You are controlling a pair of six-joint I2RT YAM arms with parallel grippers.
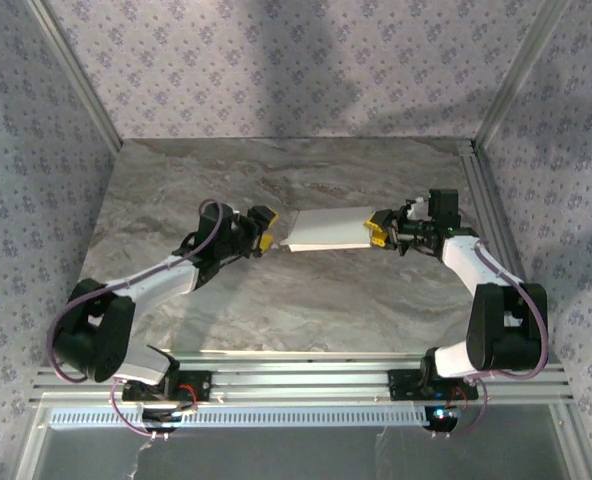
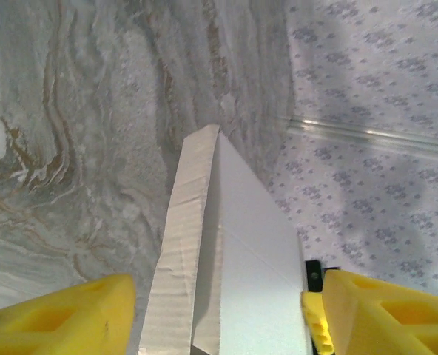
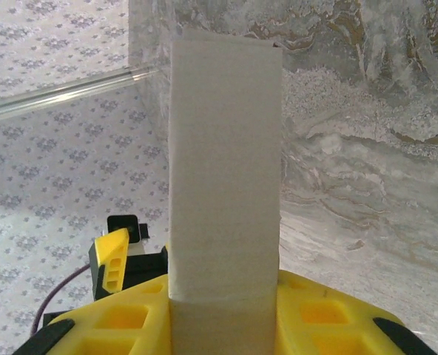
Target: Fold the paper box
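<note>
The left arm is seen reaching in from the left across the grey marbled bench. Its yellow left fingers are spread apart on either side of one end of the paper box. A narrow gap is visible at one finger, and contact at the other cannot be made out. The white box is pictured over the middle of the bench, between the two arms, with a narrow panel folded along one long edge. On the right, the box's other end is clamped between the yellow right fingers, which are closed onto the card. The right arm is bent in from the bench's right side. Flower-patterned walls are seen behind.
</note>
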